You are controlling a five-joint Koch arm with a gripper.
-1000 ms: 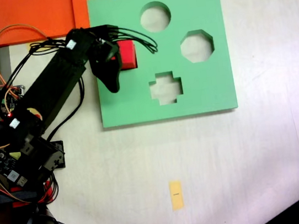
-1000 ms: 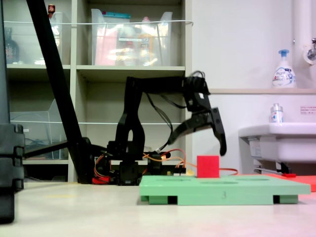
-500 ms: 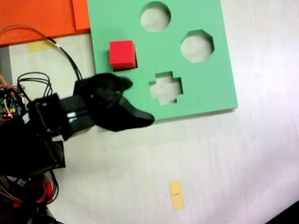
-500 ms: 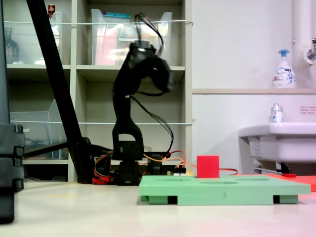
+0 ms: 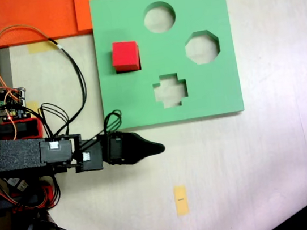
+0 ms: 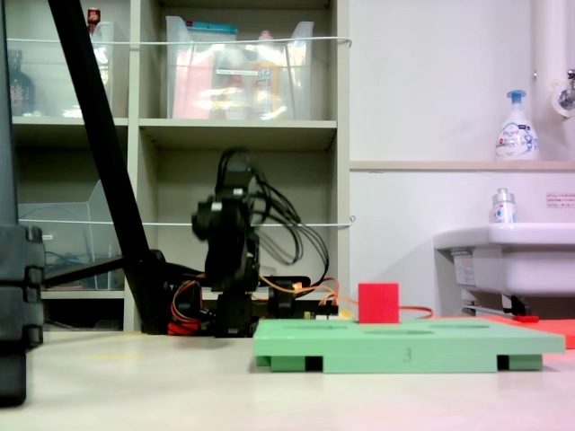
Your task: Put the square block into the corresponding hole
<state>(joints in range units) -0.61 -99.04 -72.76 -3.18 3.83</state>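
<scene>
while pincer tapers closed, empty, bright red square block sits upright on green board

Orange sheets, soap bottle

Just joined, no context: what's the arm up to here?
Nothing is being held. The gripper sits off the green foam board, below its lower edge in the first exterior view, and looks closed and empty. The red cube rests at the square cutout, still standing well proud of the board in the second exterior view.
</scene>
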